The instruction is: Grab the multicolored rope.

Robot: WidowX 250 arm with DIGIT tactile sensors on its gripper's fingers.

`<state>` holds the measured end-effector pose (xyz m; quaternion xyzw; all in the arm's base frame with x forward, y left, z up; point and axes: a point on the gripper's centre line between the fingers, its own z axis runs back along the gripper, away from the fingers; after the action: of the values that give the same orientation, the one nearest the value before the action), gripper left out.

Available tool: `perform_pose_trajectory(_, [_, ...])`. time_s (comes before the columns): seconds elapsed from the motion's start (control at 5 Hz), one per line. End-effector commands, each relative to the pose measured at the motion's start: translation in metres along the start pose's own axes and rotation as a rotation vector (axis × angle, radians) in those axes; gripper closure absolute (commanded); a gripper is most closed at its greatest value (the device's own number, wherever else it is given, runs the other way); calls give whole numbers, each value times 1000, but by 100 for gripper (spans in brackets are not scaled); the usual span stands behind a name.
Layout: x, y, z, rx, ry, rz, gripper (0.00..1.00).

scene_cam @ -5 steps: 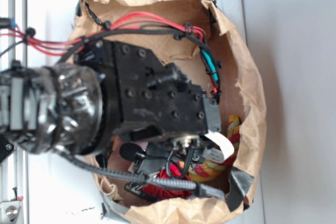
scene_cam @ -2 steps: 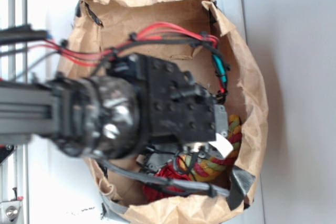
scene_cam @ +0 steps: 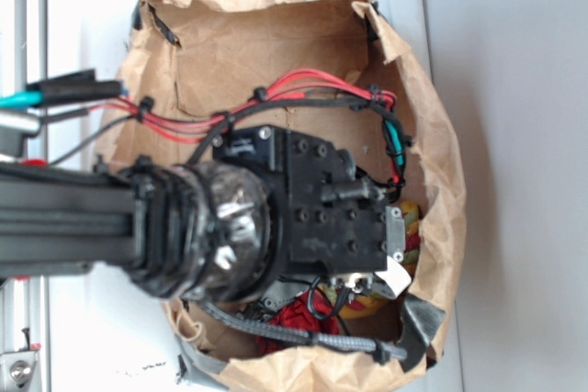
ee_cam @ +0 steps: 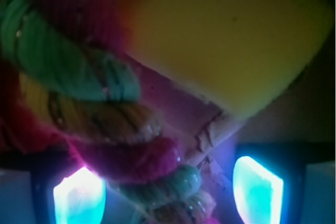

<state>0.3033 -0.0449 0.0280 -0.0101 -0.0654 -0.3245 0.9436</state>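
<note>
1. In the wrist view, the gripper [ee_cam: 168, 190] has its two glowing blue-green fingertips [ee_cam: 79, 195] standing apart at the bottom corners of the picture, so the jaws are spread and clasp nothing.
2. Between the fingertips, and running up to the left, lies the multicolored rope [ee_cam: 105, 124]: twisted strands of pale green, yellow and deep red, very close to the camera and partly blurred. Whether either fingertip touches it I cannot tell.
3. Just behind the rope, filling the upper right of the wrist view, is a yellow block [ee_cam: 226, 35] with a smooth flat face and a rounded edge; it seems to lie against the rope.
4. A strip of torn brown paper shows between the rope and the right fingertip, on the floor of the bag.
5. In the exterior view, the black arm [scene_cam: 312, 208] reaches from the left down into a crumpled brown paper bag [scene_cam: 441, 162], hiding most of what lies inside.
6. A short stretch of the rope [scene_cam: 411, 227] peeks out at the arm's right edge, close to the bag's right wall.
7. A red fabric ball [scene_cam: 294, 319] shows below the arm, near the bag's lower edge.
8. Red and black cables [scene_cam: 303, 94] loop over the arm, across the bag's open mouth.
9. The bag rests on a white surface [scene_cam: 514, 135].
</note>
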Motion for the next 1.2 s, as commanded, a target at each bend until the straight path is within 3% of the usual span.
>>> perform_pose_trajectory(0.0, [16, -17, 13, 36, -59, -24, 100])
perform_pose_trajectory(0.4, [-3, -7, 40, -6, -107, 156, 100])
perform_pose_trajectory(0.8, [-37, -1, 83, -61, -202, 488, 100])
perform_pose_trajectory(1.0, [-41, -9, 108, -3, -226, 592, 100])
